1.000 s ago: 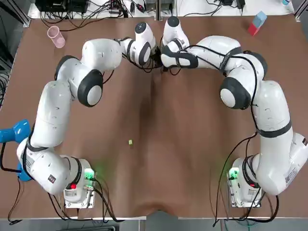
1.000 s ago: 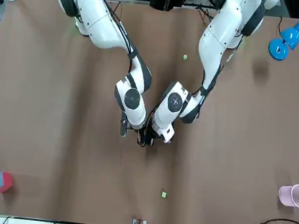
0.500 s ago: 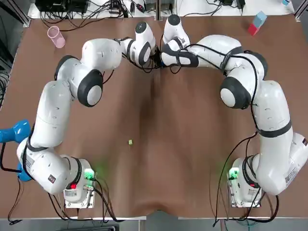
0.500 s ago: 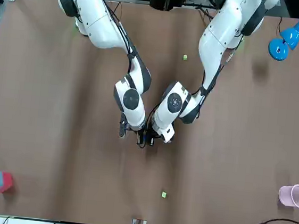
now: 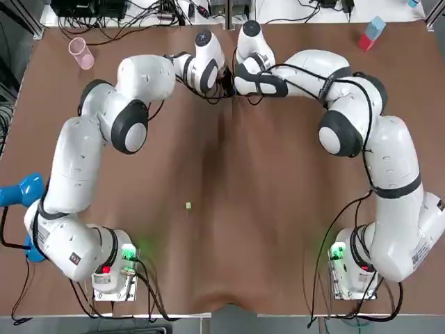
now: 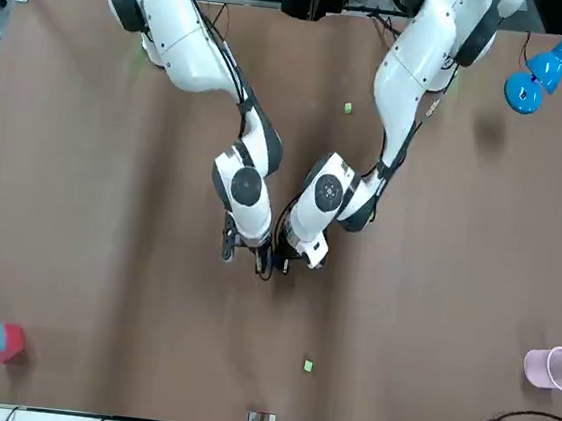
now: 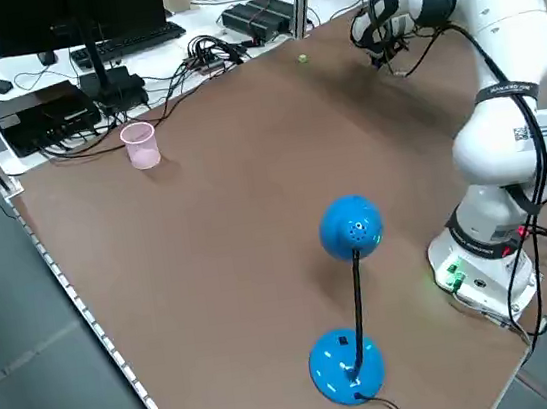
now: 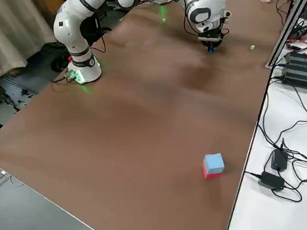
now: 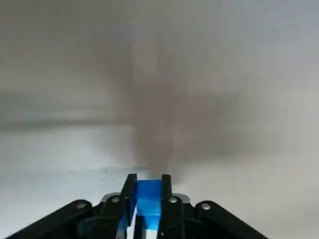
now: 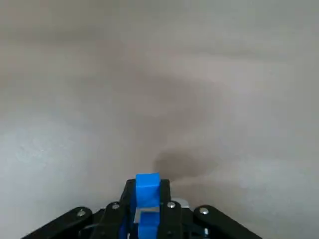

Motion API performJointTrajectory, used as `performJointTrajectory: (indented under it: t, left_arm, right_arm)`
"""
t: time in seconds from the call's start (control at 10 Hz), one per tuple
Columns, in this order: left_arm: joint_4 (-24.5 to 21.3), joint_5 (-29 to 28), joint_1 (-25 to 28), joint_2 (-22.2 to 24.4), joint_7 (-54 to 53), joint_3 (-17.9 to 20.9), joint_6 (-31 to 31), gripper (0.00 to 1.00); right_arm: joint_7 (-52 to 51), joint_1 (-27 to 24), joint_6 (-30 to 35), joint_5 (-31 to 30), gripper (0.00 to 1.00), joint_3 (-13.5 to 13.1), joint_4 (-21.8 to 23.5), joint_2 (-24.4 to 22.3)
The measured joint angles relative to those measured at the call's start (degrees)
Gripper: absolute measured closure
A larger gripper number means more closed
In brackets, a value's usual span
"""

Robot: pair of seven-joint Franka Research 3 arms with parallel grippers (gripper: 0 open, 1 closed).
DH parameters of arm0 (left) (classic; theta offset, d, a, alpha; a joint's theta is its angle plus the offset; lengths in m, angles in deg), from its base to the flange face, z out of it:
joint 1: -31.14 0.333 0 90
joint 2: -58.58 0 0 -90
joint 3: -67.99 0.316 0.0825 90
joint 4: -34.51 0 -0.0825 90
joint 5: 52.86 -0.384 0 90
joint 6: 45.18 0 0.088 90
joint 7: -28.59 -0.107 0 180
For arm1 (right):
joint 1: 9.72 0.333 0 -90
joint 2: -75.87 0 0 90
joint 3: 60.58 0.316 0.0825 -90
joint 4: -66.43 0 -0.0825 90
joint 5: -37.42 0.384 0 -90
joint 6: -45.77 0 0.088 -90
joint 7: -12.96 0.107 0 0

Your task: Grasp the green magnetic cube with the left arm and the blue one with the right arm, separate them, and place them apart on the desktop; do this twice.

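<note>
Right of the cup (image 5: 81, 53), near the table's (image 5: 278, 229) far edge, the left gripper (image 9: 148, 181) and right gripper (image 10: 147, 185) stood tip to tip. Bare tabletop lay open toward the bases. Overhead, the wrists hid the grip. Each wrist view showed fingers (image 9: 128, 193) closed on a blue cube (image 9: 148, 194), its faces square to them. Whether this was one cube or two was unclear.

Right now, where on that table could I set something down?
Widest bare patch: the table's middle, between left arm and right arm, holding only a small green cube. Also free: the edge strip from pink cup to blue stand, and the stretch between right arm and blue-and-red block. Crowded: far centre, where left hand and right hand meet.
</note>
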Motion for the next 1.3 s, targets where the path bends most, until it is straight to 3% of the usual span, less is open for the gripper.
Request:
performJointTrajectory:
  t: [0.4,0.6,0.9,1.3]
  left_arm:
    - [0.1,0.0,1.2,0.2,-2.2,0.1,0.3,0.77]
    - [0.3,0.0,2.1,0.2,-2.7,0.1,0.3,0.77]
    - [0.4,0.0,0.6,0.3,-3.2,-0.2,3.6,0.77]
    - [0.4,0.0,0.5,1.2,-3.4,-0.5,5.4,0.77]
  right_arm:
    - [-11.6,-2.9,7.6,-1.5,0.78,1.9,1.6,-2.2]
    - [-17.8,-4.2,8.4,-1.6,0.78,4.1,8.4,-6.7]
    - [-28.3,-7.9,5.5,-1.6,0.78,9.8,25.1,-17.9]
    - [-42.9,-17.3,-9.4,-1.9,0.78,20.3,57.0,-36.1]
